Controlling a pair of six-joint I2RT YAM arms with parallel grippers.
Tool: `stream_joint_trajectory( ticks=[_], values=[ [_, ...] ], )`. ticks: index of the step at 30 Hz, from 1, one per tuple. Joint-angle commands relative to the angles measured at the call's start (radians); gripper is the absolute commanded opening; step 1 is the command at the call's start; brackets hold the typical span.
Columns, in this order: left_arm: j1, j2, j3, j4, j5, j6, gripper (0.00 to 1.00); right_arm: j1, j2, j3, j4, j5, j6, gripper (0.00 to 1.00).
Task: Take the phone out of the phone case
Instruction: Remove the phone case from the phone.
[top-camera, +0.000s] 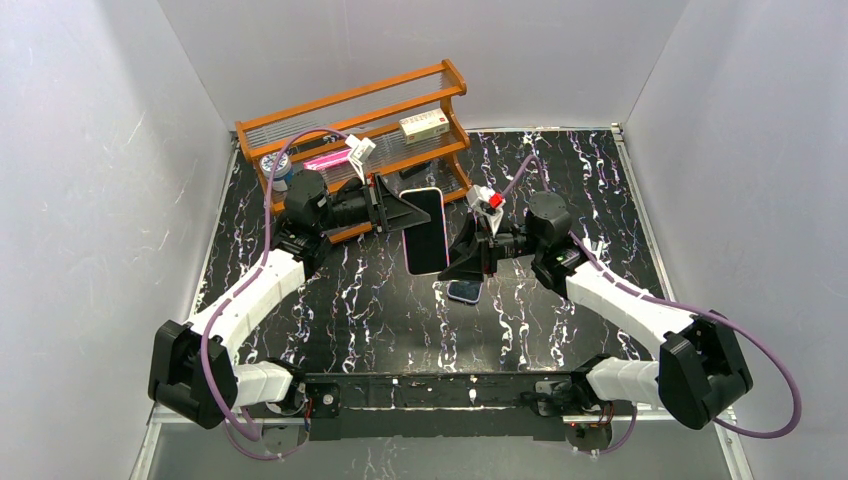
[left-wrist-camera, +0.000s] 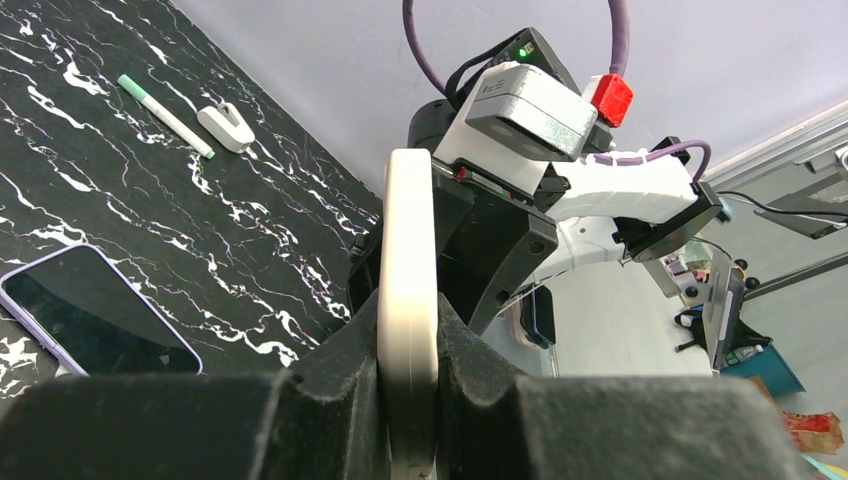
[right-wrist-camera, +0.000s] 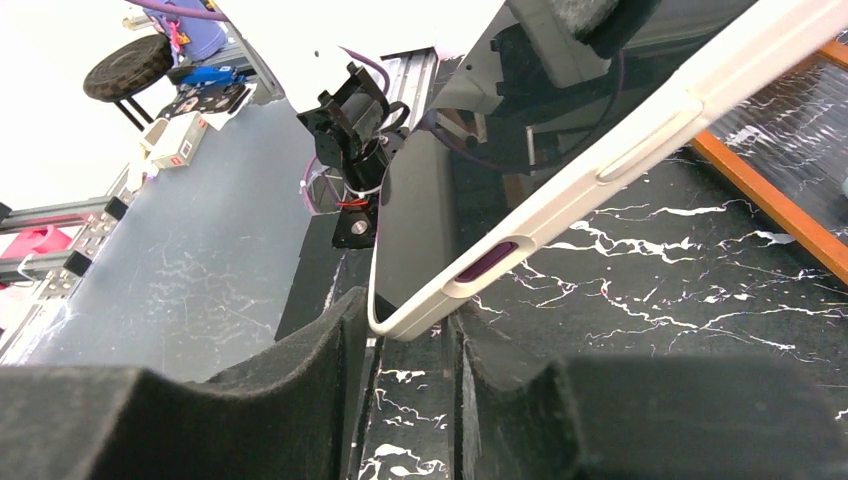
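The phone (top-camera: 424, 225), inside its cream phone case (left-wrist-camera: 407, 290), hangs above mid-table with the left gripper (top-camera: 403, 213) clamped on its 9 o'clock edge and the right gripper (top-camera: 450, 266) straddling its 5 o'clock corner (whether it pinches is unclear), while the wooden rack (top-camera: 330, 110) crowds 11 o'clock.

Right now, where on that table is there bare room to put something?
Bare marble lies between the loose phone and the front rail, and in the back right corner past the wooden rack. The middle is crowded: the left gripper and right gripper meet at the cased phone.
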Motion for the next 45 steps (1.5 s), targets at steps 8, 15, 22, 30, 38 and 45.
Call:
stream_joint_trajectory(
  ticks=[8, 15, 22, 30, 38, 45],
  values=[
    [-0.005, -0.059, -0.011, 0.04, 0.002, -0.016, 0.0, 0.003, -0.02, 0.041, 0.044, -0.02, 0.005, 0.23],
    [-0.02, -0.077, -0.027, 0.038, -0.015, -0.095, 0.0, 0.005, 0.013, 0.055, 0.027, -0.038, -0.099, 0.01],
    [-0.032, -0.06, -0.034, 0.038, -0.011, -0.187, 0.0, 0.011, 0.043, 0.136, -0.192, -0.011, -0.455, 0.01],
    [-0.035, -0.025, -0.031, 0.037, 0.016, -0.237, 0.0, 0.011, 0.073, 0.224, -0.371, 0.094, -0.738, 0.01],
    [-0.038, -0.009, -0.04, 0.014, 0.015, -0.249, 0.0, 0.012, 0.088, 0.247, -0.373, 0.207, -0.885, 0.01],
    [-0.039, 0.015, -0.032, 0.0, 0.031, -0.246, 0.0, 0.012, 0.103, 0.231, -0.335, 0.285, -0.972, 0.01]
  ],
)
